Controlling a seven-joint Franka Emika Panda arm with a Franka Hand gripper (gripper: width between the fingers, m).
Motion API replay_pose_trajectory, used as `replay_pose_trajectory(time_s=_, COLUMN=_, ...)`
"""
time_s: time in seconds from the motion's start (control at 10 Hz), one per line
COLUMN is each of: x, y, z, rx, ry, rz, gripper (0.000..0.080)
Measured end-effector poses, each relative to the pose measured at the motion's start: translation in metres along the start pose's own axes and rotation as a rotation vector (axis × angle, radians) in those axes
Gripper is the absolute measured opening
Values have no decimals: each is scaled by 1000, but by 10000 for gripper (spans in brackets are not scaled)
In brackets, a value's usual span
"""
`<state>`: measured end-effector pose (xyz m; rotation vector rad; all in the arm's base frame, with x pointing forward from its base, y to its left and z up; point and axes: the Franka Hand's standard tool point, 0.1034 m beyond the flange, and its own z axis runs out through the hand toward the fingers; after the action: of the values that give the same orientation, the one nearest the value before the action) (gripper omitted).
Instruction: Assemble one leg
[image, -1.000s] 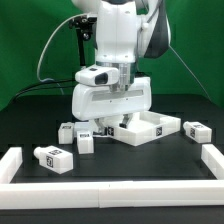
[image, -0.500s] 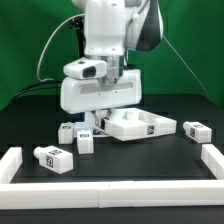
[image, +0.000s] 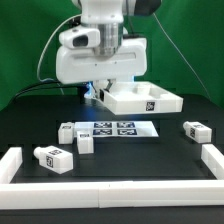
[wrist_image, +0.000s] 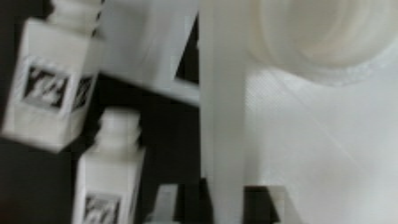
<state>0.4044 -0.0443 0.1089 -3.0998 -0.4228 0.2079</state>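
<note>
My gripper is shut on the edge of the wide white square panel and holds it in the air above the black table. In the wrist view the panel's thin edge runs between my two dark fingers, and a round hole shows in its face. Several legs lie on the table: two side by side, one at the front on the exterior view's left, and one on the exterior view's right. Two legs show in the wrist view.
The marker board lies flat on the table below the lifted panel. A low white wall borders the table's front, with short side walls on the exterior view's left and right.
My gripper has risen and shifted toward the exterior view's left with the panel in it. The panel has left the table, and the marker board now shows.
</note>
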Motion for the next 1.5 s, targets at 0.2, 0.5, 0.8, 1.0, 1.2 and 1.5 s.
replay_pose_trajectory(time_s=0.2, x=25, y=10, z=-12, rx=20, ry=-23, rz=150, gripper=54)
replay_pose_trajectory(time_s=0.5, x=35, y=15, z=-12, rx=23, ry=-45, rz=147, gripper=54)
replay_pose_trajectory(time_s=0.8, x=36, y=16, z=-8, rx=26, ry=-54, rz=168, gripper=54)
replay_pose_trajectory(time_s=1.0, x=64, y=28, z=3, rx=34, ry=-51, rz=221, gripper=54)
replay_pose_trajectory(time_s=1.2, x=95, y=44, z=18, rx=46, ry=20, rz=263, gripper=54)
replay_pose_trajectory(time_s=1.5, x=89, y=38, z=18, rx=52, ry=5, rz=257, gripper=54)
